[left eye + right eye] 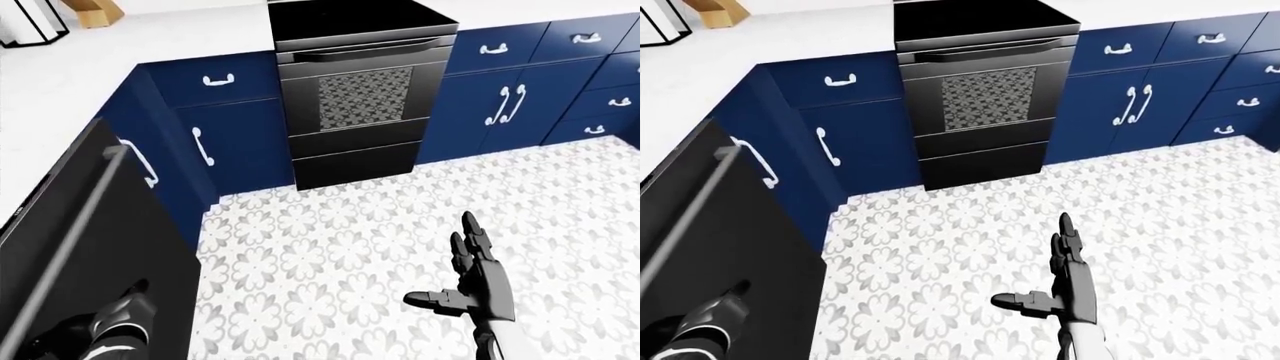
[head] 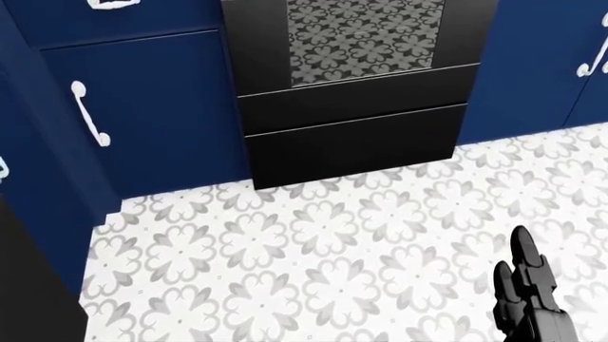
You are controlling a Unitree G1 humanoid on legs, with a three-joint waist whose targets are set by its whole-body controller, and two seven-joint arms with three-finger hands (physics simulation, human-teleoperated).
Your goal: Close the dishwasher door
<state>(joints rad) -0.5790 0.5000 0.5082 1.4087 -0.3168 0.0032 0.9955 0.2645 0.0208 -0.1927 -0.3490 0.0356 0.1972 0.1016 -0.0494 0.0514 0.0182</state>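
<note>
The dishwasher door (image 1: 90, 247) filled the left-eye view's lower left, tilted outward; its interior was hidden. The left hand (image 1: 118, 321) lay against it, grip unclear. The right hand (image 1: 478, 281) hovered splayed above the floor (image 1: 330, 240), below the oven (image 1: 350, 90).

- The place was a home kitchen, drawn by a simulator.
- A black oven (image 1: 355, 90) with a patterned glass window stood in the middle of the far wall.
- Navy blue cabinets (image 1: 520, 97) with white curved handles (image 1: 505, 105) ran on both sides of the oven.
- A white counter (image 1: 60, 75) lay on the cabinets left of the oven.
- The floor (image 1: 330, 247) below the oven had white tiles with grey flower shapes.
</note>
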